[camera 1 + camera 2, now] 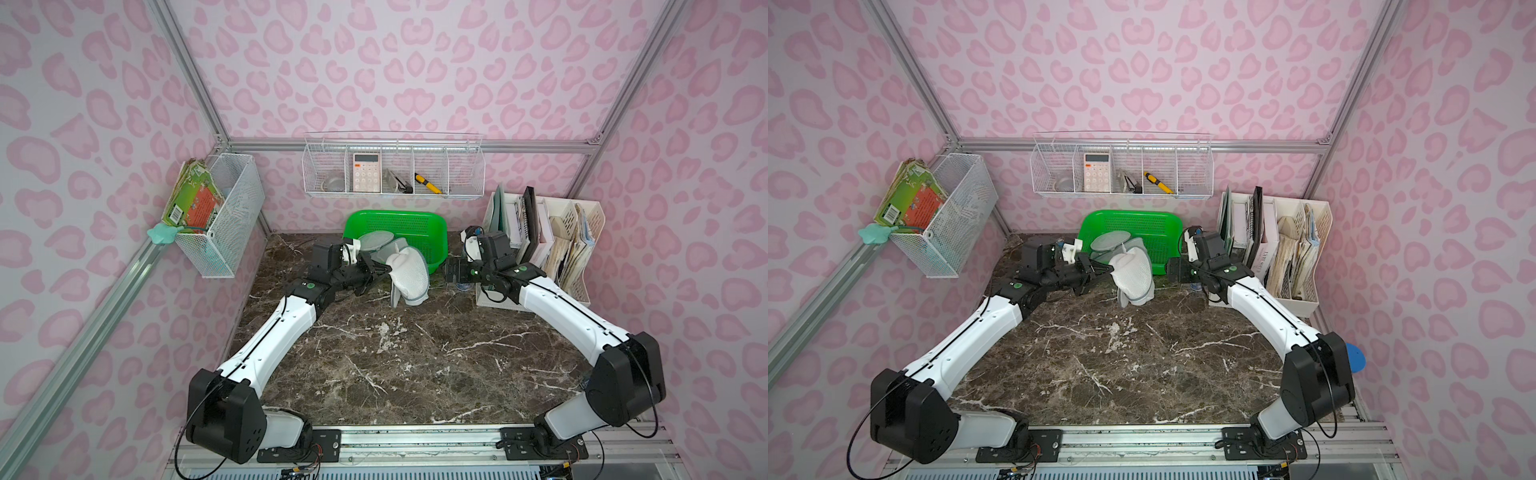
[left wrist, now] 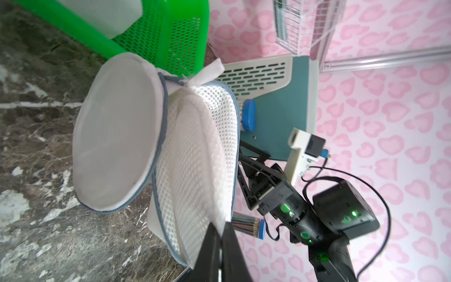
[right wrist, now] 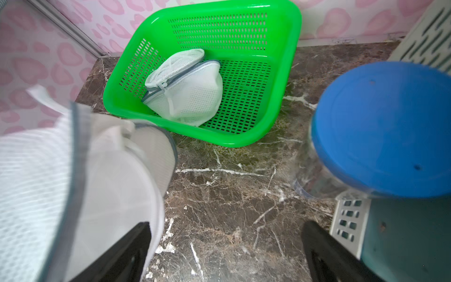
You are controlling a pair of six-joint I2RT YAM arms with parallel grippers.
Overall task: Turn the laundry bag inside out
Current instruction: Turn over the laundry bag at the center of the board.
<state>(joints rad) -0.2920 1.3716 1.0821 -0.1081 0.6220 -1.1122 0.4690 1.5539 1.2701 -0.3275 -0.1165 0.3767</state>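
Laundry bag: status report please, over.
Left gripper shut on laundry bag. Right gripper open beside it. Blue-lidded jar close to right gripper.

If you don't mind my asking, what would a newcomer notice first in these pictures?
The white mesh laundry bag draws the eye first, hanging from the shut left gripper over the marble table, just in front of the bright green basket. A second mesh bag lies in that basket, and the right gripper stands open and empty beside a blue-lidded jar.
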